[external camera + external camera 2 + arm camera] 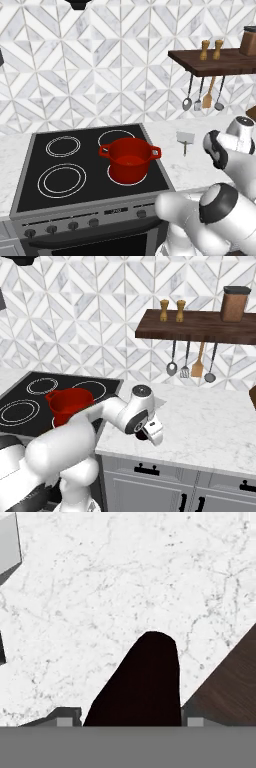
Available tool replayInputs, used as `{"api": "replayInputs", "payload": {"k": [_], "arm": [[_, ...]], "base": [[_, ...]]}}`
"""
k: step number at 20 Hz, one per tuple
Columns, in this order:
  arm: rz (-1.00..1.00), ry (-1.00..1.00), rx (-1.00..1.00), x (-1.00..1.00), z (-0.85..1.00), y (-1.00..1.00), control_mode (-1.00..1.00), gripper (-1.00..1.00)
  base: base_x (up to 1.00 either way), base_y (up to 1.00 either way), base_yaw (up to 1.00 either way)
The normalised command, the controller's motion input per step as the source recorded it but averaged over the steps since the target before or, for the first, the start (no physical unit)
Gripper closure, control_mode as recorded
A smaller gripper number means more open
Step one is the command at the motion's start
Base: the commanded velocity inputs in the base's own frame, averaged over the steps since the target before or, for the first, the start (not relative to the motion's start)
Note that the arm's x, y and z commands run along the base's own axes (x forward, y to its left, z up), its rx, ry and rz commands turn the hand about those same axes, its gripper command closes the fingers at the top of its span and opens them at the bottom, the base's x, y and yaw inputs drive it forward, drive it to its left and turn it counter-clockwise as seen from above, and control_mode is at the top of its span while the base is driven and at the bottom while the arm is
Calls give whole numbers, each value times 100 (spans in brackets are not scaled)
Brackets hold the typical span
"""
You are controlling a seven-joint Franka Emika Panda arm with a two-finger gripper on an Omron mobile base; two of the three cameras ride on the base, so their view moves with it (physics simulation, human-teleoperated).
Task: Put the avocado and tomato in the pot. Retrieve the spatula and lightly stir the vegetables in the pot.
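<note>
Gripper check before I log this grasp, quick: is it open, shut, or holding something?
Gripper: jaws stand apart on either side of the avocado, which lies on the counter; no firm grip can be told yet.

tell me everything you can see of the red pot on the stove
The pot is round, bright glossy red inside and out, like enamelled metal, with two small loop handles at opposite sides of the rim. It stands upright and lidless on the front right burner ring of the black cooktop, its base covering most of that ring. The tomato lies inside, red on red. Nothing else touches it. In the right base view the arm partly hides it.
</note>
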Motion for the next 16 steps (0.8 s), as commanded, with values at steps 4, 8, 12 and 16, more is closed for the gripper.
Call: {"api": "replayInputs", "payload": {"k": [4, 8, 12, 16], "arm": [[5, -18, -7, -20, 100, 75, -100, 100], [18, -5, -14, -3, 100, 100, -100, 100], [19, -2, -17, 0, 100, 100, -100, 100], [25, 3, -5, 19, 54, 100, -100, 100]], "base": [[0, 0, 0], [0, 0, 0], [0, 0, 0], [0, 0, 0]]}}
